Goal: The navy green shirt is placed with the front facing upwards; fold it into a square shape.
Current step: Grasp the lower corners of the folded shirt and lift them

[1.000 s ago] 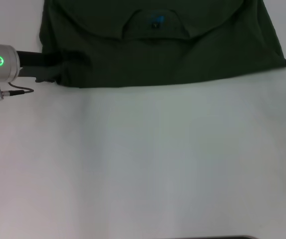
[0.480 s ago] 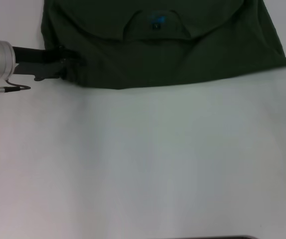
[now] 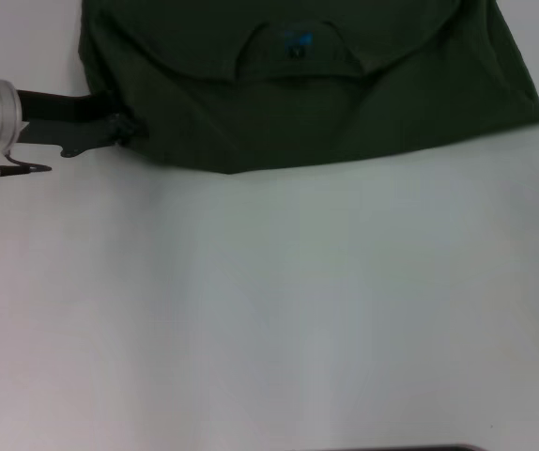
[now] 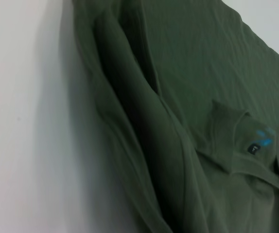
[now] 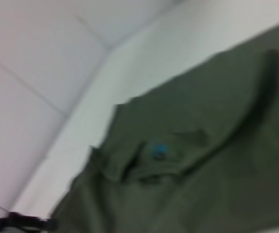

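Nearest you, the white worktop (image 3: pixel 279 310) lies bare. Beyond it your left gripper (image 3: pixel 124 130) has its jaws pinching the near left edge of the navy green shirt (image 3: pixel 345 103), which lies bunched along the far side, collar label (image 3: pixel 295 41) showing. Your right gripper is barely visible at the right edge, so I cannot tell its jaws.

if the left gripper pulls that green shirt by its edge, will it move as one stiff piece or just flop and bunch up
Probably flop: the navy green shirt already lies in soft folds and ridges near the left gripper. It likely drags and bunches rather than slides whole, since the cloth looks thin and limp against the table.
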Controlling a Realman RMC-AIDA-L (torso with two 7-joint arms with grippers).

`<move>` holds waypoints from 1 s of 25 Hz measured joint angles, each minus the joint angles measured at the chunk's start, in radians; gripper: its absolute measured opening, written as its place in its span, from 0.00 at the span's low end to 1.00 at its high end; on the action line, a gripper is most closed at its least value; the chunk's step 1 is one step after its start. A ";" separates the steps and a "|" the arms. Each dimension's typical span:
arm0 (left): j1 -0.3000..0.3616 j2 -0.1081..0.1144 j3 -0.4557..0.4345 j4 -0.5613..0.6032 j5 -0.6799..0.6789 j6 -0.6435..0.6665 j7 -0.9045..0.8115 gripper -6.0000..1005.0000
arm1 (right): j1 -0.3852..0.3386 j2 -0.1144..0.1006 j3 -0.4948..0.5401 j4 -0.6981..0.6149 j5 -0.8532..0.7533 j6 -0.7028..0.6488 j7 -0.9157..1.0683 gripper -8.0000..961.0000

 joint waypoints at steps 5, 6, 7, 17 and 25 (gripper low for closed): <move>-0.003 0.019 -0.002 -0.006 -0.006 0.063 -0.013 0.03 | 0.055 -0.094 0.001 0.002 -0.151 0.019 0.214 0.68; -0.004 0.022 -0.003 -0.006 -0.007 0.072 -0.014 0.03 | 0.068 -0.106 0.002 0.000 -0.169 0.024 0.240 0.68; -0.006 0.024 -0.003 -0.006 -0.007 0.079 -0.014 0.03 | 0.079 -0.113 0.003 -0.002 -0.183 0.031 0.262 0.68; -0.010 0.051 -0.003 -0.005 -0.001 0.117 -0.014 0.03 | 0.228 -0.104 -0.034 0.008 -0.358 0.156 0.331 0.68; -0.011 0.053 0.000 -0.009 0.000 0.114 -0.014 0.03 | 0.293 -0.073 -0.165 0.028 -0.385 0.281 0.336 0.68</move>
